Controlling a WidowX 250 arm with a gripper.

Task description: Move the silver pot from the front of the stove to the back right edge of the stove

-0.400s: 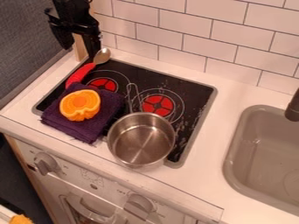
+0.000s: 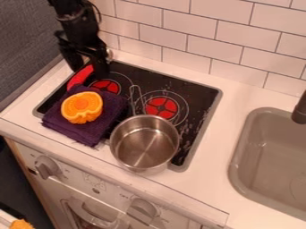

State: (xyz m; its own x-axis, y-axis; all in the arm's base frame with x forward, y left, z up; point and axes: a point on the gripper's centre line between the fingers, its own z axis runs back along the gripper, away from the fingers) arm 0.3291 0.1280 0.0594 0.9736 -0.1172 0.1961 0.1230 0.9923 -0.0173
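Observation:
The black gripper hangs at the back left corner of the stove, its two fingers apart. Between and just below them lies the red handle of a spoon; most of its metal bowl is hidden behind the gripper. I cannot tell whether the fingers touch the spoon. In front of it, an orange toy piece rests on a folded dark purple cloth. A metal pot stands to the right of the cloth, near the stove's front edge, its handle pointing back.
The black stove top has red burner marks. A grey sink is set into the white counter at the right, with a dark faucet at its edge. White wall tiles rise behind, and knobs line the front panel.
The gripper has come down and slightly toward the camera, over the spoon, and now covers much of its metal end. The spoon, cloth, orange piece and pot have not moved.

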